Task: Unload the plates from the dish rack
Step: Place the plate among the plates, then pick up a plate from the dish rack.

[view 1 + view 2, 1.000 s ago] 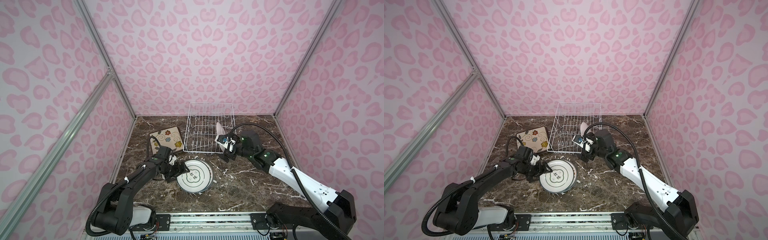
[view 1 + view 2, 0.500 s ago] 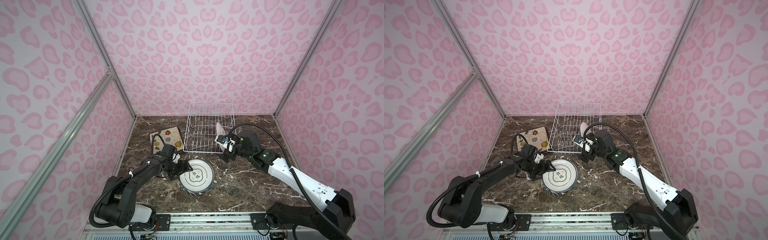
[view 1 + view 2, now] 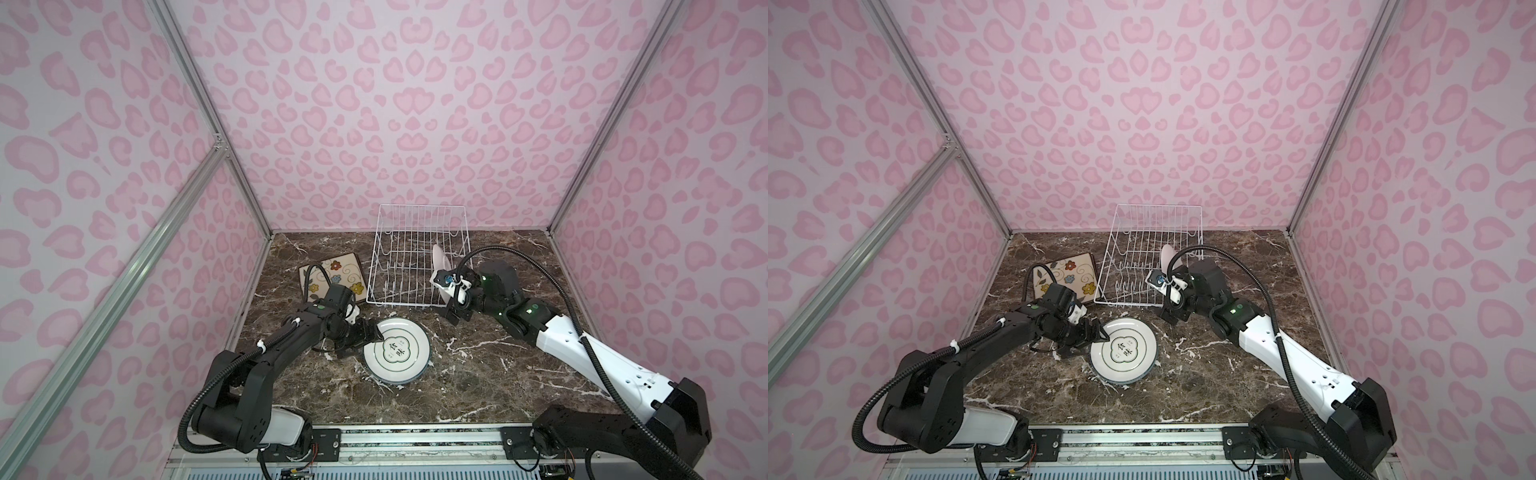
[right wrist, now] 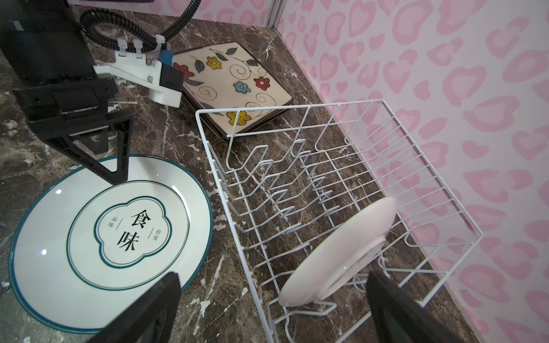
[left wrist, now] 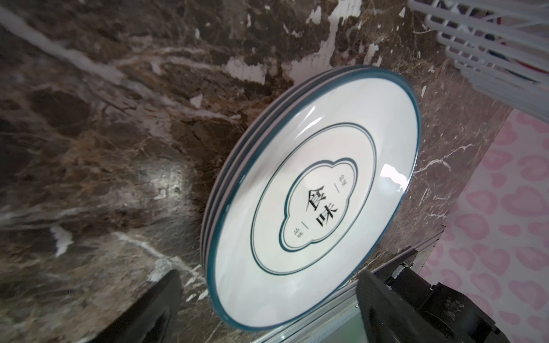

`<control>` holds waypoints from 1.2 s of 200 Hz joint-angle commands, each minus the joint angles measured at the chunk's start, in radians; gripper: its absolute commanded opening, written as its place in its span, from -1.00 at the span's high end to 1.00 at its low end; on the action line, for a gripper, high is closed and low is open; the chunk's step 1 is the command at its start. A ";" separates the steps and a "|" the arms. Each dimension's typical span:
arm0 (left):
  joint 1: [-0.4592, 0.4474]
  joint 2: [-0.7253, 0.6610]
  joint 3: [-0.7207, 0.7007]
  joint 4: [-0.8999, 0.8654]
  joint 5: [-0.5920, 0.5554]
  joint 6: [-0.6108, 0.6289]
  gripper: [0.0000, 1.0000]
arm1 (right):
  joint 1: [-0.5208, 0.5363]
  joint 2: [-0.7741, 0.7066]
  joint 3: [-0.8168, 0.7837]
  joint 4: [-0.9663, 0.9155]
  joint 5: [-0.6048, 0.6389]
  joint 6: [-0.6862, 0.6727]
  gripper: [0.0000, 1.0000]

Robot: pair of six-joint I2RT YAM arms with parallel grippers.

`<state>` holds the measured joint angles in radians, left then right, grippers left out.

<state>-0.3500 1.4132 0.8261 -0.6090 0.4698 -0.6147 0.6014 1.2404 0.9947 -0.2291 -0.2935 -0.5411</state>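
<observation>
Round plates (image 3: 397, 351), stacked face up on the bench (image 3: 478, 374) just in front of the dish rack (image 3: 409, 257), have the left arm (image 3: 286, 336) stretched low toward them from the near left, its wrist rolled over. The left end effector (image 5: 270, 276) is spread wide and grips nothing. The stack's near rim lies between its two fingers, and the right wrist view shows one finger hanging over the white face. The right arm (image 3: 561, 336) reaches in from the near right, forearm slanting over the bench to the rack's near right corner, its cable arching above. The right end effector (image 4: 273, 285) is likewise wide apart and holds nothing. It points into the rack with the lower edge of the round white plate (image 4: 341, 249) just ahead of it, between the lines of the two fingers; whether either finger touches it I cannot tell. The rack stands at the back middle of the bench and holds that one plate, leaning on edge among the tines at its near right end, plain back showing. Just beside the rack on its left, the square plates (image 3: 332, 276) lie stacked flat, flowered face up. By count: one rack, with one plate in it; three teal rims in the round stack, seen in the left wrist view; and a square stack showing several dark edges, too close together for me to number.
</observation>
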 commanded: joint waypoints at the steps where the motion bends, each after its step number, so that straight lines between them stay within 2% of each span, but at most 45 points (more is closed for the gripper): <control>1: -0.001 -0.022 0.037 -0.067 -0.054 0.030 -0.87 | 0.000 -0.003 -0.005 0.030 0.001 0.012 -0.99; 52: 0.002 -0.087 0.181 -0.144 -0.130 0.100 -0.87 | -0.009 -0.019 -0.029 0.098 0.032 0.097 -0.99; 100: 0.001 -0.087 0.394 -0.154 -0.135 0.160 -0.88 | -0.053 -0.035 -0.052 0.197 0.072 0.200 -0.99; 160: -0.001 0.055 0.612 -0.043 -0.044 0.152 -0.86 | -0.196 -0.094 -0.098 0.290 0.057 0.409 -0.98; 240: -0.067 0.330 0.876 0.050 0.006 0.130 -0.84 | -0.292 -0.187 -0.175 0.276 0.068 0.536 -0.98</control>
<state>-0.4046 1.6756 1.6260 -0.6033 0.4412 -0.4725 0.3195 1.0771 0.8463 0.0330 -0.2417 -0.0612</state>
